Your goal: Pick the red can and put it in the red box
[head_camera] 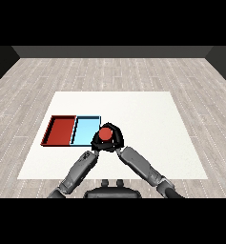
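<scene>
Already the right hand (115, 136) was curled round the red can (105, 135); the left hand (96, 144) unclear. The red tray (61, 130), left of it, held nothing.

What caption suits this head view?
Right hand curled round the red can beside the light blue tray; red tray waits.

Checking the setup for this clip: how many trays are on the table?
2: a red tray at the left, and a light blue tray touching its right side, partly covered by the hands.
</scene>
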Controlling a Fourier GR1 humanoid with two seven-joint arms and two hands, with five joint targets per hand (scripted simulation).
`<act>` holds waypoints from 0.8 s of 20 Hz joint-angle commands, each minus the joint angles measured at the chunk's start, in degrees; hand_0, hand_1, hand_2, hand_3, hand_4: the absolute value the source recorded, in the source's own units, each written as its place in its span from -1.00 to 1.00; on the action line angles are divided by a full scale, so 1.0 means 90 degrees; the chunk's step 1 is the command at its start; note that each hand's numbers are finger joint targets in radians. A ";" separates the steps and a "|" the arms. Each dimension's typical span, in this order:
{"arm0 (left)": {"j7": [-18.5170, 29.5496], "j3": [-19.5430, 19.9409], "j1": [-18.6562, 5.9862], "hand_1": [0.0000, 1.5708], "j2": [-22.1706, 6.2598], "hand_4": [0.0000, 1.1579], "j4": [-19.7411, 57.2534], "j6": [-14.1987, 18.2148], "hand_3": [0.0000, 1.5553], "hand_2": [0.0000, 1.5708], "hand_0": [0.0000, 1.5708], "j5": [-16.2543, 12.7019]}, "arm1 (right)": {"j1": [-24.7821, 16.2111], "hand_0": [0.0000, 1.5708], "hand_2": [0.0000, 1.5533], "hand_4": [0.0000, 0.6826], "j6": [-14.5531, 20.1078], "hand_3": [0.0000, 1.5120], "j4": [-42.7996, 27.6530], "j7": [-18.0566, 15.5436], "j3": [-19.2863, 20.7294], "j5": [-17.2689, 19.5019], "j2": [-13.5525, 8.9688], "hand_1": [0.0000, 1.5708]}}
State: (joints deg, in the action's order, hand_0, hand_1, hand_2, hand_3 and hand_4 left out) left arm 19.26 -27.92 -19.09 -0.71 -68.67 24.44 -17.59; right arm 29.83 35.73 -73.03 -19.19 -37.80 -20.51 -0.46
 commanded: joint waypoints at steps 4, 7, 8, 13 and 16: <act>-0.0429 -0.0045 -0.0279 0.92 0.0072 0.52 0.0320 0.0795 0.78 0.87 0.92 0.0152 | -0.0041 0.97 0.89 0.80 -0.0211 0.83 -0.0301 0.0228 0.0102 -0.0065 -0.0170 0.97; -0.0603 0.0139 -0.0495 0.99 0.0075 0.68 0.0123 0.0976 0.81 0.92 0.99 0.0267 | -0.0191 0.91 0.87 0.78 -0.0096 0.83 0.0090 -0.0387 -0.0166 -0.0199 0.0046 0.91; -0.0215 0.0219 -0.0303 1.00 0.0075 0.73 0.0146 0.1047 0.81 0.93 1.00 0.0278 | 0.0239 0.86 0.86 0.78 -0.0148 0.82 0.0180 0.0035 0.0108 -0.0107 0.0047 0.86; -0.0217 0.0202 -0.0033 1.00 0.0051 0.57 -0.0179 0.1093 0.81 0.94 1.00 0.0471 | -0.0463 0.84 0.86 0.83 -0.0272 0.82 -0.0598 0.0213 0.0099 0.0184 0.0025 0.84; -0.0318 -0.0003 0.0251 1.00 0.0052 0.86 -0.0612 0.1404 0.85 0.94 1.00 0.0580 | 0.0153 0.69 0.69 -0.64 0.0016 0.66 0.0214 -0.0840 -0.0135 -0.1200 0.0049 0.69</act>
State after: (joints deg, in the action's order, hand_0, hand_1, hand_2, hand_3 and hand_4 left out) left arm 17.69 -27.69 -19.89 -0.42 -69.47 35.03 -14.13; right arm 31.08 35.70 -73.42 -20.61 -37.69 -25.23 -0.29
